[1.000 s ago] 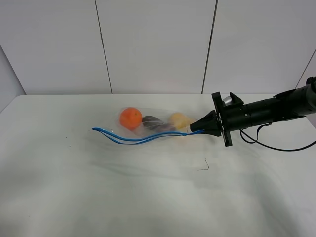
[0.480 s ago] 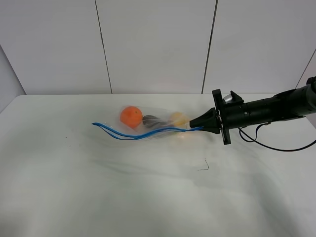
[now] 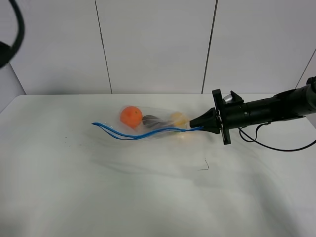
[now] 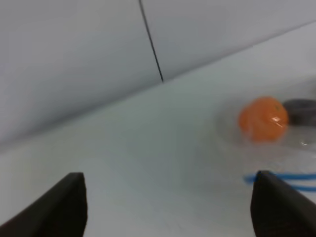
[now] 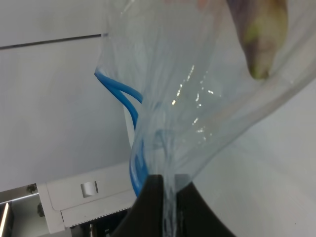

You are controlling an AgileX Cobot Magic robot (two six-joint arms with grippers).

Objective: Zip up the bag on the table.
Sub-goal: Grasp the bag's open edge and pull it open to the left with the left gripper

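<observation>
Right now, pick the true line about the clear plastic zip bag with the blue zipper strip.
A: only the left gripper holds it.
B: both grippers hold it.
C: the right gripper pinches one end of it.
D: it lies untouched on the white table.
C: the right gripper is shut on the end of the clear plastic zip bag by its blue zipper strip, while the left gripper hangs open, clear of it.

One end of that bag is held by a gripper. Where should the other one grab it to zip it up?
Probably the blue zipper strip, pinched from above just beside the right gripper, which is shut on that end of the bag. There the two blue lines run close together; toward the far end they part. The left gripper is open and free.
</observation>
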